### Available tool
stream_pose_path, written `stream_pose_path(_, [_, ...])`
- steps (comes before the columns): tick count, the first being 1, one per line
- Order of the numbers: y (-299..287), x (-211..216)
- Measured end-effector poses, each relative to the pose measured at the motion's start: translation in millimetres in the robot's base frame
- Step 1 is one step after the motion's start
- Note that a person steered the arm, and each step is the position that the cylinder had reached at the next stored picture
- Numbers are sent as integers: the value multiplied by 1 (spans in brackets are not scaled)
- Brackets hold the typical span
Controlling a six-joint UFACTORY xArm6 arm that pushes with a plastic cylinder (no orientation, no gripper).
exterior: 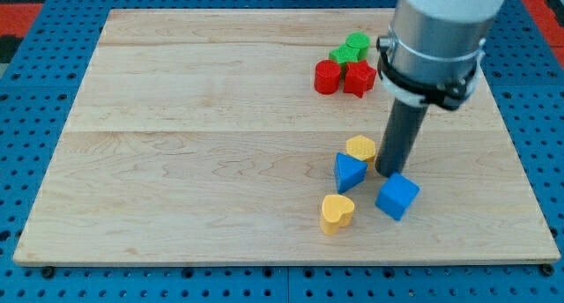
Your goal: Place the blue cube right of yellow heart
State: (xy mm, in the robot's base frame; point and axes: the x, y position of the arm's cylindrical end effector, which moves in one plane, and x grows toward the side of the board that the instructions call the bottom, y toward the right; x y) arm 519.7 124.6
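Observation:
The blue cube [397,195] lies on the wooden board at the lower right of centre. The yellow heart [336,212] lies to its left and slightly lower, a short gap between them. My tip [389,172] stands just above the blue cube's upper left corner, touching or nearly touching it. A second blue block [349,171], wedge-like, sits left of the tip, above the heart. A yellow hexagon-like block [360,148] sits just above that, next to the rod.
A cluster sits near the view's top right of centre: a red cylinder [327,77], a red star-like block [359,77] and two green blocks [351,48]. The wooden board [176,162] rests on a blue perforated base.

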Motion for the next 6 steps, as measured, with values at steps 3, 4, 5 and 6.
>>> stream_pose_path(3, [39,32])
stream_pose_path(4, [58,63])
stream_pose_path(5, [39,61])
stream_pose_path(6, [1,46])
